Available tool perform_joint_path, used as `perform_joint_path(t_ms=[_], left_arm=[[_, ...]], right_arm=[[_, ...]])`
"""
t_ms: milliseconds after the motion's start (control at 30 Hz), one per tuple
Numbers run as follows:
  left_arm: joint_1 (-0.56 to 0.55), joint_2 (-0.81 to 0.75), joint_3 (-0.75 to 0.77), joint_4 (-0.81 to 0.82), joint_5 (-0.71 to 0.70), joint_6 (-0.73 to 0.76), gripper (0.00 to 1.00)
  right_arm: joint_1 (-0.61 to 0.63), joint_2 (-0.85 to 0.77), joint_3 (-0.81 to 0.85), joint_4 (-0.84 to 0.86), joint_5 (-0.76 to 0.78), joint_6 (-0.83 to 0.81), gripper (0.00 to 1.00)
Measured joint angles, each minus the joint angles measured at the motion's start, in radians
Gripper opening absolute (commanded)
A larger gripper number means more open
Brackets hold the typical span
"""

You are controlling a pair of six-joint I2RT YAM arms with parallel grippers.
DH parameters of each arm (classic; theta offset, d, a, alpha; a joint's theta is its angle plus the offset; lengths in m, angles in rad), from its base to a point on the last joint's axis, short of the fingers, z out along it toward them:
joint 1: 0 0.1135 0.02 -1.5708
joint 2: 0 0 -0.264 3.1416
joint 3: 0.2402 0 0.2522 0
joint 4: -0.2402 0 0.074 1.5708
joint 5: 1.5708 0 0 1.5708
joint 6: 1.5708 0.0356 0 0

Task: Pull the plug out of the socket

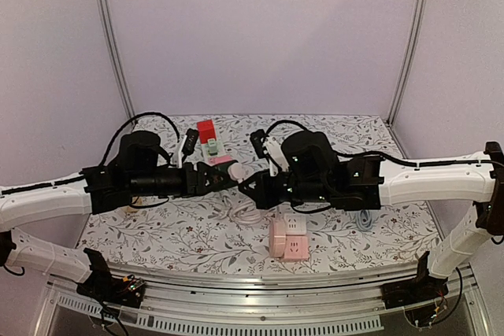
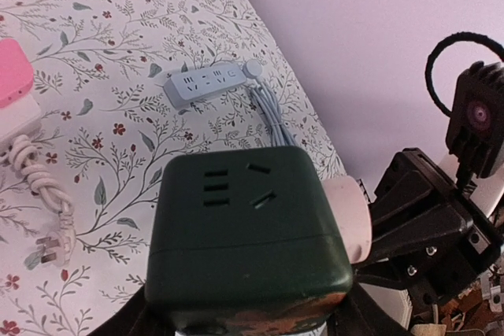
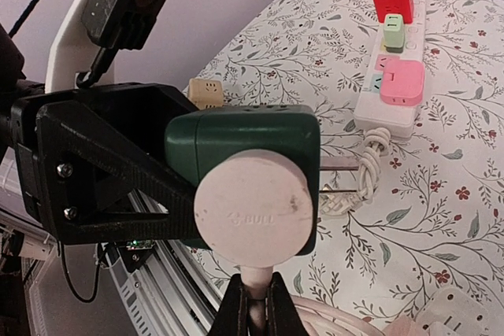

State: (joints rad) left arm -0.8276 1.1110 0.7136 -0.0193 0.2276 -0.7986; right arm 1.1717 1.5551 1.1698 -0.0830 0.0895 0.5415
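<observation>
Unmating midair: one plug (image 3: 253, 204); one socket (image 3: 244, 133)

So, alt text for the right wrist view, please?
A round white plug sits against a green cube socket held by the left gripper, its cord pinched by the right gripper. Behind lies a white power strip.

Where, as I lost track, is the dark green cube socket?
The dark green cube socket hangs central in top view, in the jaws of the left gripper; the right gripper pinches its round white plug.
</observation>
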Motion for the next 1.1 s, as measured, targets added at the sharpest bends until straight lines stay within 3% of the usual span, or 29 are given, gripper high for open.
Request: perform_joint_path(t_ms=[300, 367, 633, 733, 1100], left_arm=[[-0.010, 0.000, 0.019, -0.013, -0.008, 0.031, 0.28], [-0.010, -0.003, 0.025, -0.018, -0.007, 0.024, 0.28], [0.015, -0.023, 0.010, -0.123, -0.092, -0.014, 0.27], [0.016, -0.027, 0.003, -0.135, -0.109, -0.022, 0.26], [-0.013, -0.045, -0.029, -0.126, -0.118, 0.056, 0.26]], right_arm=[[0.000, -0.022, 0.000, -0.014, -0.003, 0.006, 0.02], [0.000, -0.023, -0.002, -0.010, -0.003, 0.005, 0.10], [-0.013, -0.026, -0.030, 0.018, 0.008, 0.044, 0.62], [-0.013, -0.026, -0.037, 0.017, 0.011, 0.066, 0.70], [-0.015, -0.002, 0.083, -0.085, 0.017, 0.091, 0.72]])
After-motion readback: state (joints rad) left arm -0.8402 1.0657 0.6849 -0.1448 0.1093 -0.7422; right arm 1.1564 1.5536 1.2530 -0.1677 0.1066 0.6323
